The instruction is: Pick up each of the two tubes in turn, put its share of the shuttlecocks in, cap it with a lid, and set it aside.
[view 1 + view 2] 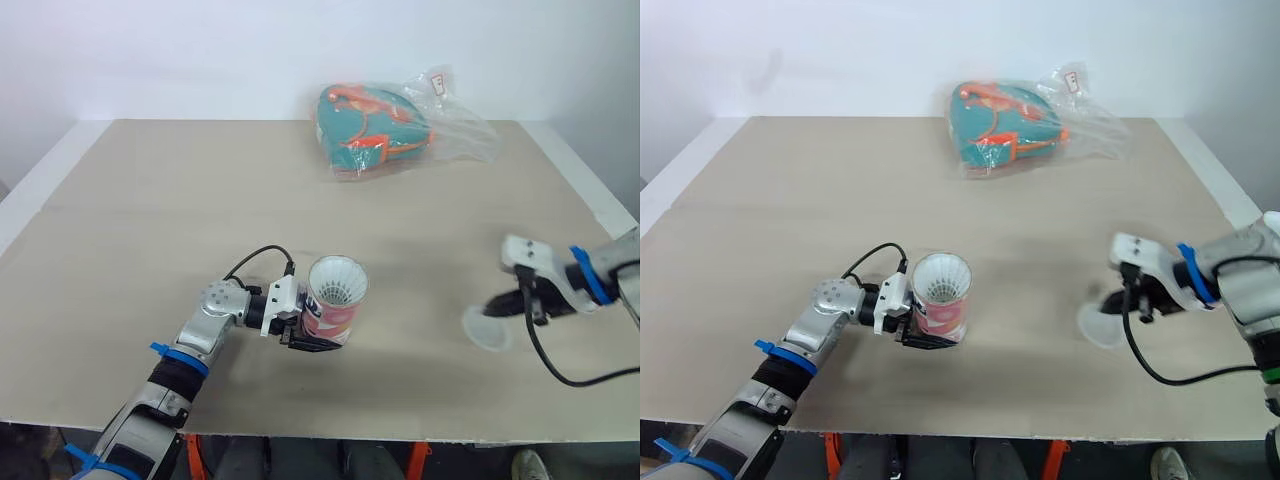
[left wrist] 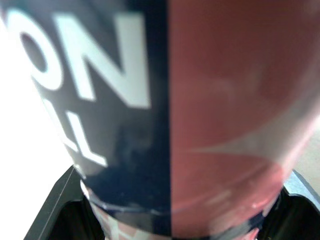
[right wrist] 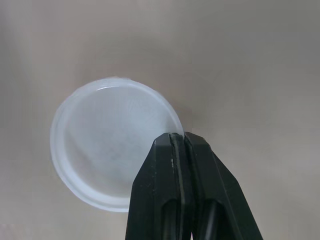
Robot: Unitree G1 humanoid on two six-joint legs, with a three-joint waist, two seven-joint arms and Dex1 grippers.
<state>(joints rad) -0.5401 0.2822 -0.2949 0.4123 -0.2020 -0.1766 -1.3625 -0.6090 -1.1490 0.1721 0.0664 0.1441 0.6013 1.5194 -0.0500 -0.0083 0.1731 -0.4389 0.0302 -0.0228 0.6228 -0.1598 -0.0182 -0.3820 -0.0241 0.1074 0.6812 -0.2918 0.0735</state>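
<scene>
Translucent lid (image 3: 107, 155), rim behind right gripper (image 3: 178, 137)

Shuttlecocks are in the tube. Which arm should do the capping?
Right. The right gripper is already shut on the rim of the lid. The left gripper is occupied clamping the tube, whose uncapped mouth shows shuttlecocks.

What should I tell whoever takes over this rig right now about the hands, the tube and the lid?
Left hand: shut on the tube, mouth up, over the table's front.
Shuttlecocks: inside the tube, top one showing at the mouth.
Right hand: shut on the rim of the lid, low at the table's right, apart from the tube.
Done: tube picked up and loaded.
Left: cap it, set it aside.
A bag lies at the back.
</scene>
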